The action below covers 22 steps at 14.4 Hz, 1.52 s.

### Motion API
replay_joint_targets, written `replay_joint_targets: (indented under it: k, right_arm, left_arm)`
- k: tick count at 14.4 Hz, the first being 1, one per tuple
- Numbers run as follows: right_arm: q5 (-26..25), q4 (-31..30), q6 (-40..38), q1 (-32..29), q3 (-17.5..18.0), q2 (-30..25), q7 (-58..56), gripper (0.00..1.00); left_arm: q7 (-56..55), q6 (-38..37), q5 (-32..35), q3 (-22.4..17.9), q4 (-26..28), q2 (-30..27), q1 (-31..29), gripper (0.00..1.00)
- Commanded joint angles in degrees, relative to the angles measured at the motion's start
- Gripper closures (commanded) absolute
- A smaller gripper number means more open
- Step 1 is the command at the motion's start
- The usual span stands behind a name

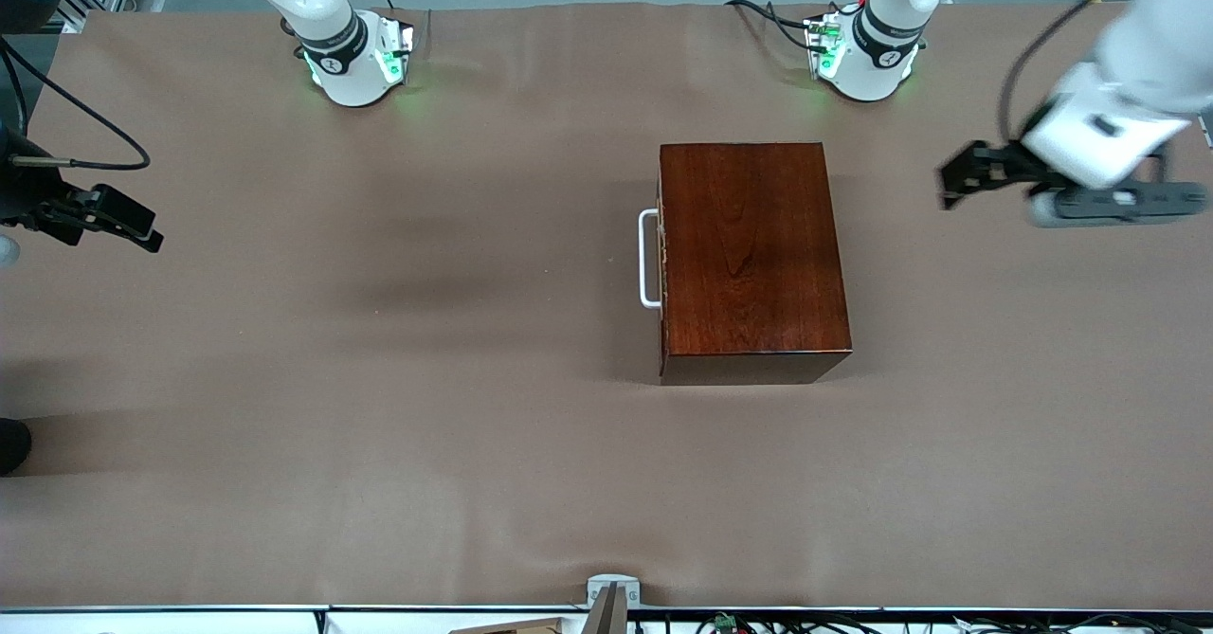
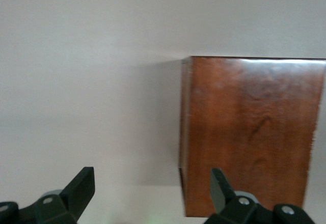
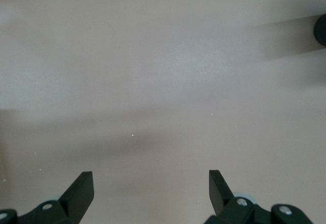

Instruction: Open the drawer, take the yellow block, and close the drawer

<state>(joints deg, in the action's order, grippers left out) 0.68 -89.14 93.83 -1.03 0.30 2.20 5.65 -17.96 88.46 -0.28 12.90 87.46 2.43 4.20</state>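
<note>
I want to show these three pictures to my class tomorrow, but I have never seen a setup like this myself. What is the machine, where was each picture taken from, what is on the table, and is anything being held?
These are two robot arms bolted to a table covered in brown cloth. The big picture looks down from a high camera facing them. The two smaller pictures come from cameras on each arm's wrist, looking past its own two black fingers.

On the table stands one dark wooden box. Its drawer is shut, and the white handle faces the right arm's end of the table. No yellow block is in sight.

The left gripper hangs open over the cloth at the left arm's end, beside the box. The right gripper waits open over bare cloth at the right arm's end. Neither holds anything.
</note>
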Motion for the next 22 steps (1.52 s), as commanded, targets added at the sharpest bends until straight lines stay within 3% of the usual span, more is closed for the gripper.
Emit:
replay_joint_targets:
  k: [1,4,8,11,14,20,22]
  right_arm:
    - [0.28,0.2,0.21,-0.38,0.4,0.17,0.68,0.0]
    - [0.28,0.2,0.12,-0.46,0.4,0.17,0.68,0.0]
    - [0.28,0.2,0.12,-0.38,0.4,0.17,0.68,0.0]
    - [0.28,0.2,0.12,-0.46,0.4,0.17,0.68,0.0]
    - [0.28,0.11,0.12,-0.38,0.4,0.17,0.68,0.0]
    - [0.28,0.11,0.12,-0.46,0.4,0.17,0.68,0.0]
    - [0.28,0.2,0.12,-0.38,0.4,0.17,0.59,0.0]
  left_arm:
    - [-8.28,-0.13,-0.95,6.75,-4.65,4.06,1.24,0.0]
    - [-21.98,-0.13,-0.86,12.13,-9.75,9.95,6.41,0.0]
    - [-34.66,4.86,-0.33,11.62,-13.98,17.68,19.59,0.0]
    - [-35.39,9.01,3.51,10.48,-14.25,23.31,26.8,0.0]
    - [-35.3,9.54,9.41,7.85,-14.25,27.45,33.13,0.0]
    - [-34.78,9.63,13.02,-3.66,-14.25,33.86,43.95,0.0]
    - [-34.6,10.68,13.11,-5.17,-14.43,35.62,44.49,0.0]
